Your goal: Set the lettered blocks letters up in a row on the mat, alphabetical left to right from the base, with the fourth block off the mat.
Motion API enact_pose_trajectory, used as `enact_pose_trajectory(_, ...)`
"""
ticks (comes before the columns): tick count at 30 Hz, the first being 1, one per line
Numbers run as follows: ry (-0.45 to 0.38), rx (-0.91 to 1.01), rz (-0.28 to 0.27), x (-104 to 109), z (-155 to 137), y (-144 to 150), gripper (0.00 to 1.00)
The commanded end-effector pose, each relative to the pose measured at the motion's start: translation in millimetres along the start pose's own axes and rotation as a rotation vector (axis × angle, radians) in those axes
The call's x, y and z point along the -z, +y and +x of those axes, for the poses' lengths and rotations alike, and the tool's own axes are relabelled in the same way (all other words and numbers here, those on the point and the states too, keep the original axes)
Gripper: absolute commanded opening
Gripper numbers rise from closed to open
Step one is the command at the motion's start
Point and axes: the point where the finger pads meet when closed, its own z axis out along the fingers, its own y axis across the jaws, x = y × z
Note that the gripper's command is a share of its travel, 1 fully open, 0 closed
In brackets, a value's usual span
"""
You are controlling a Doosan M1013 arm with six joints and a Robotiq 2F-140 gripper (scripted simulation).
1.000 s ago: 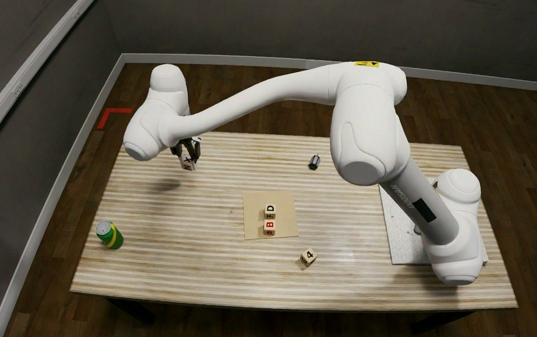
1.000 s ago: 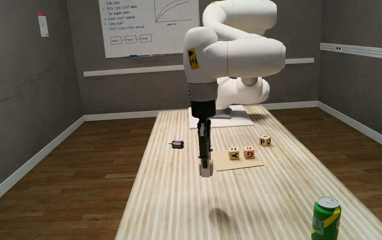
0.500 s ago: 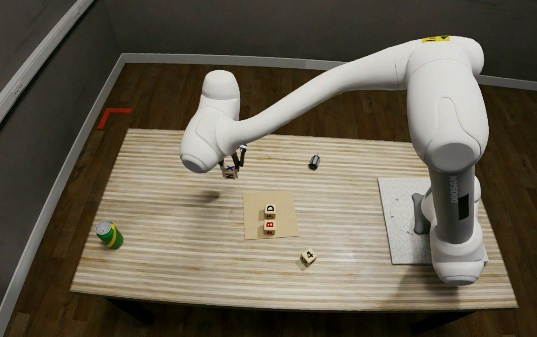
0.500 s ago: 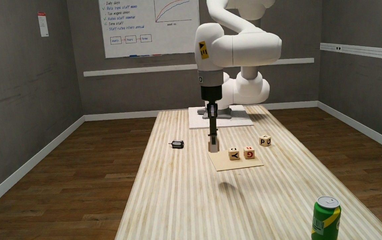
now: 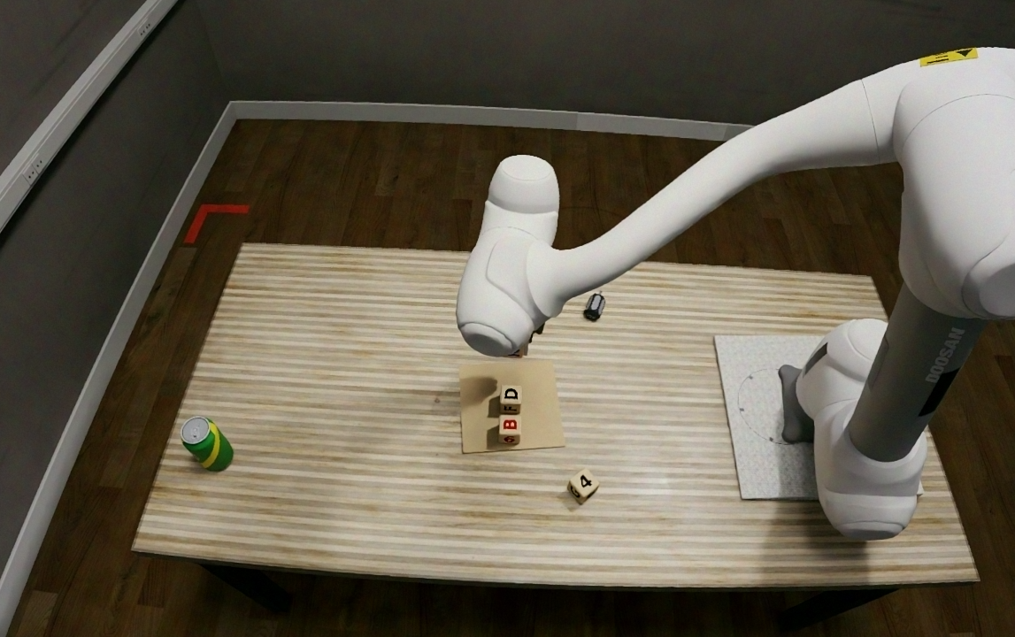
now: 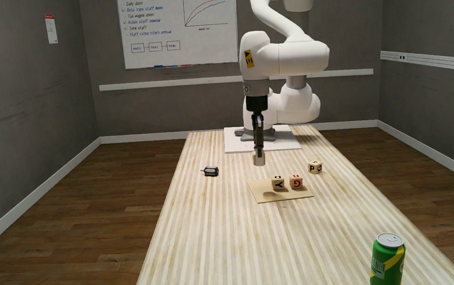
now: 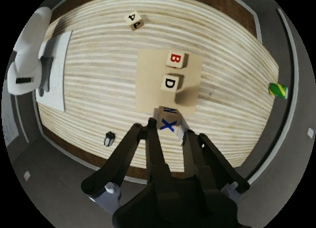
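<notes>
My gripper point(image 6: 259, 158) point(image 7: 166, 116) is shut on the X block point(image 5: 518, 351) point(image 7: 167, 123), X on top and a W-like letter on one side. It hangs above the table, by the mat's edge on the D side; the top view shows little of it behind the wrist. The D block point(image 5: 511, 394) point(image 6: 277, 183) point(image 7: 170, 83) and B block point(image 5: 509, 428) point(image 6: 296, 182) point(image 7: 175, 59) stand on the mat point(image 5: 544, 432) point(image 6: 292, 195) point(image 7: 148, 66), a small gap between them. B is left of D from the base. The 4 block point(image 5: 582, 485) point(image 6: 315, 167) point(image 7: 133, 20) lies off the mat, turned.
A green can point(image 5: 208, 445) point(image 6: 387, 264) point(image 7: 278, 90) stands at the far end from the base. A small black-and-grey object point(image 5: 594, 306) point(image 6: 210, 171) point(image 7: 109, 139) lies on the table on the X block's side. The base stands on a white plate point(image 5: 742, 467) point(image 6: 231, 145) point(image 7: 60, 89).
</notes>
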Motion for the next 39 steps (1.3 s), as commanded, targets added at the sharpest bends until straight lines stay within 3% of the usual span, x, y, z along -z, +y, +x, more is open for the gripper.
enact_pose_trajectory(1,0.000,0.000,-0.001,0.8,0.1,0.2,0.31)
enact_pose_trajectory(11,0.000,0.000,-0.001,-0.4,0.1,0.2,0.31)
enact_pose_trajectory(20,0.000,0.000,-0.001,-17.0,0.1,0.2,0.31)
enact_pose_trajectory(33,0.000,0.000,-0.001,-76.7,0.1,0.3,0.31)
enact_pose_trajectory(39,0.000,0.000,-0.001,-88.5,0.1,0.3,0.31)
